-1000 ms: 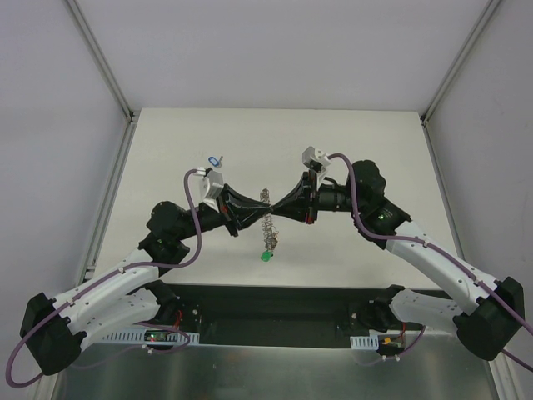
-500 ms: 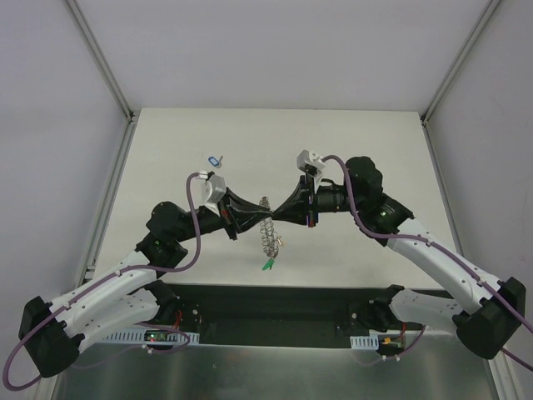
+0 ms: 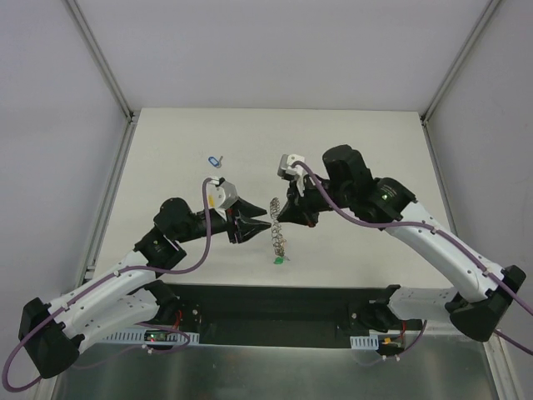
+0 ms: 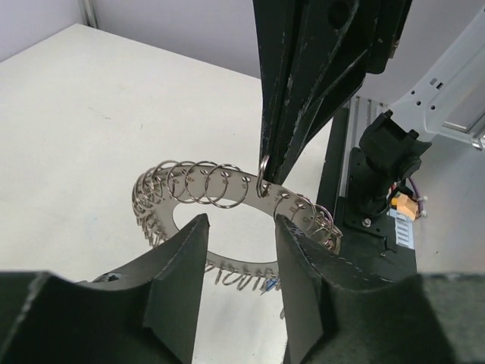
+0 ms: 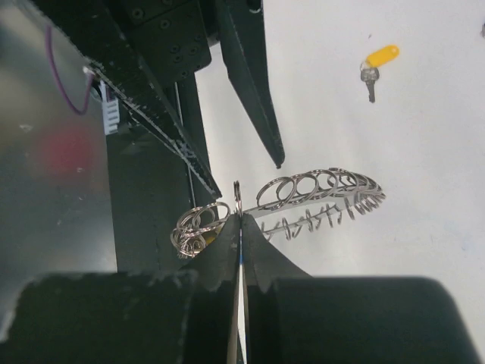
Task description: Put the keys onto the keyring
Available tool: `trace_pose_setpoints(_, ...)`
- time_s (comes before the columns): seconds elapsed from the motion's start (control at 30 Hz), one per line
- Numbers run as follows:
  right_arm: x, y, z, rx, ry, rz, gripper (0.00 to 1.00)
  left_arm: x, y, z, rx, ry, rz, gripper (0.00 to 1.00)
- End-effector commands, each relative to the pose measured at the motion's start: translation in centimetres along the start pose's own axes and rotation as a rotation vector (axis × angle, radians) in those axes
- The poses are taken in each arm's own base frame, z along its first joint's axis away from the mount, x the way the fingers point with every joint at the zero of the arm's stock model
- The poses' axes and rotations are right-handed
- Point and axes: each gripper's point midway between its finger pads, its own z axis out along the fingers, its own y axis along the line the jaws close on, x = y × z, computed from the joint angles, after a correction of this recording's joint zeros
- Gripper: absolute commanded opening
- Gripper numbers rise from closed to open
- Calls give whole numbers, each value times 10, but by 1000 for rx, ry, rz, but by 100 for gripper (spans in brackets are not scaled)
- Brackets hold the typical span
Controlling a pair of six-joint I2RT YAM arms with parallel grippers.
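Over table (image 3: 375, 150) centre, keyring (image 3: 277, 227) hangs edge-on, right gripper (image 5: 239, 220) pinched tight on one rim loop. Left gripper (image 4: 239, 231) partly open, empty, just beside ring. Plan: R mustn't twist; L goes for blue key (image 3: 215, 159), far left.

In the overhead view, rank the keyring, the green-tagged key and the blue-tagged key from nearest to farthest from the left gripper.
From the left gripper:
1. keyring, just to the right of its fingertips.
2. green-tagged key, under the ring's lower end, toward the arm bases.
3. blue-tagged key, lying apart, farther back and to the left.
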Motion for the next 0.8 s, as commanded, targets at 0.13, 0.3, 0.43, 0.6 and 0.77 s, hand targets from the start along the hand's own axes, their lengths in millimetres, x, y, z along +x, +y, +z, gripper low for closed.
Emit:
trace_pose_setpoints(0.13,46,-35,-23,296,451,-74,1,-16,1,-2,0,3,129,50)
trace_pose_setpoints(0.3,61,-48,-24,365,618,-44,1,-8,3,-8,-26,16,129,54)
trace_pose_setpoints(0.43,71,-76,-29,532,798,-55,1,6,7,-17,-64,36,116,57)
trace_pose_setpoints(0.6,93,-90,-43,635,1022,-83,1,19,9,-27,-99,49,104,60)
trace_pose_setpoints(0.77,97,-82,-30,567,1021,-47,1,26,8,-32,-107,52,86,61)
